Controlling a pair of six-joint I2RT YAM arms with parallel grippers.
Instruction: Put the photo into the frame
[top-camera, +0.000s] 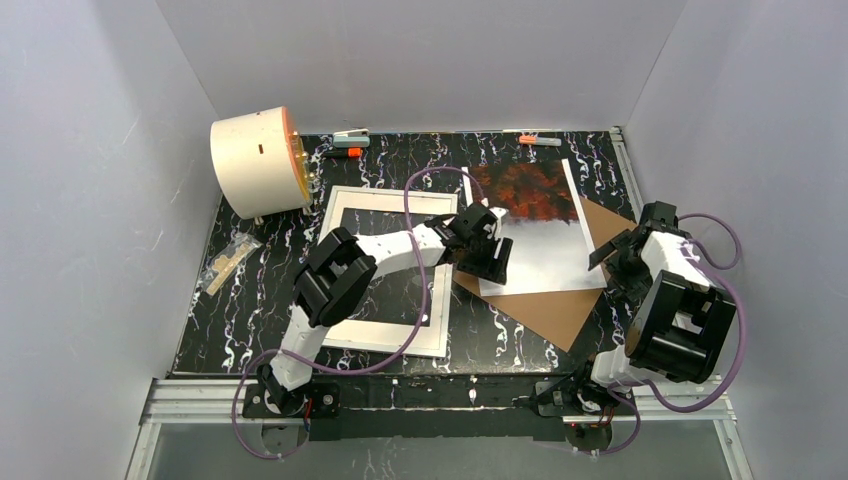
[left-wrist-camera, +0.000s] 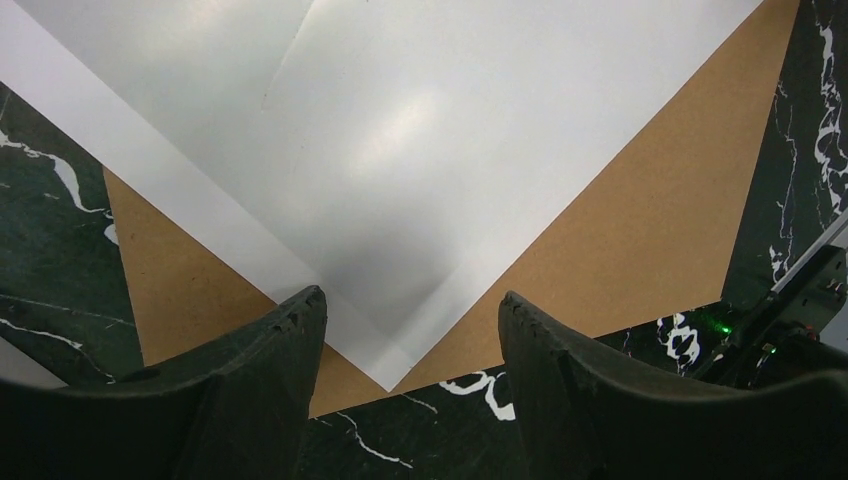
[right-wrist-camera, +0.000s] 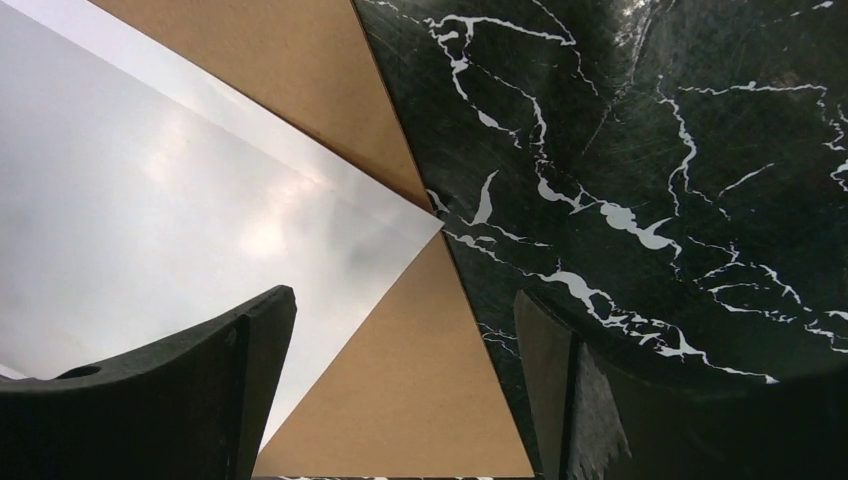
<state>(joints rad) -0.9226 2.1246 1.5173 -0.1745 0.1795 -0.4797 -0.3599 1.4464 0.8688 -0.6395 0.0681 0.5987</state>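
1 photo (top-camera: 540, 240) on brown board (top-camera: 556, 312)

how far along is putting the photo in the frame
Early. Done: nothing visible; the photo lies on the brown backing board, apart from the frame. In hand: the left gripper hangs open over the photo's near-left corner, the right gripper open by its near-right corner; neither holds it. Left: grasp it, carry it over, seat it in the frame.
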